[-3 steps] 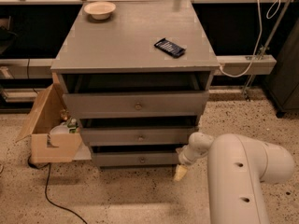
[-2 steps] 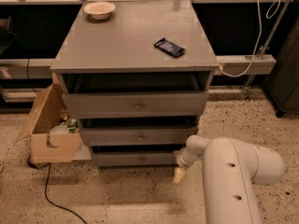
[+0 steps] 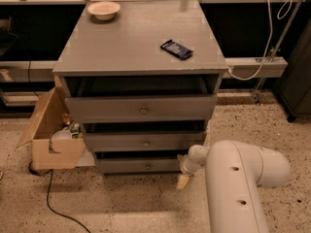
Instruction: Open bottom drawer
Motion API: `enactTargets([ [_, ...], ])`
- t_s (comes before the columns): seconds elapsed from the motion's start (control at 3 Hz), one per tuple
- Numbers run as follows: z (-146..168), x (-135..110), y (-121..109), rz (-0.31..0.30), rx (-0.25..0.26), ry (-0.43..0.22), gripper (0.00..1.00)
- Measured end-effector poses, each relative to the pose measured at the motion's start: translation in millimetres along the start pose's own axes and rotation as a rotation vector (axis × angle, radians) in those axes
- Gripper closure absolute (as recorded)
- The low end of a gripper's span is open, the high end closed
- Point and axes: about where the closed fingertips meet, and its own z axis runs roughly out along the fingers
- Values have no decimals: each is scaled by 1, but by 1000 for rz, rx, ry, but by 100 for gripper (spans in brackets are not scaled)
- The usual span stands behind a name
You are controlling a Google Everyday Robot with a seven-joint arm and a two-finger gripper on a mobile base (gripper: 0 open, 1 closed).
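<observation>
Camera view:
- Cabinet: grey, three drawers stacked one above another, seen from above and in front; it stands on a speckled floor.
- Bottom drawer: lowest of the three, with the slimmest front panel. Its long axis runs left to right across the view and its front faces the camera. A small round knob sits at the centre. A dark gap shows along the panel's upper edge, under the middle drawer.
- Top drawer: tallest front, with a dark opening above it beneath the cabinet top.
- Gripper: low, near the floor, just beside the right end of the bottom drawer's front and right of the knob. A pale tip points down toward the floor. It is wide open, and it holds nothing that can be seen.
- Arm: a thick white casing fills the lower right and reaches leftward to the gripper.
- Bottom drawer relative to the gripper: the panel stretches away to the gripper's left, with the knob well apart from it. Whether the gripper touches the panel's right end cannot be told.
- Bowl: pale, upright, at the back left of the cabinet top.
- Dark flat packet: lies on the right half of the cabinet top, set at an angle.
- Cardboard box: open, on the floor against the cabinet's left side, with bottles inside.
- Black cable: trails over the floor below the box.
</observation>
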Motion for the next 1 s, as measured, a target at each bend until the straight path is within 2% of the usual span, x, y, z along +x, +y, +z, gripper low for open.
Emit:
enactTargets([
  [0.33,8,-4,-8,-25,36,5,0],
  [0.67,21,-6,-18,-37,49,10,0],
  [1.0,42,-9,-31,-43,39,31,2],
])
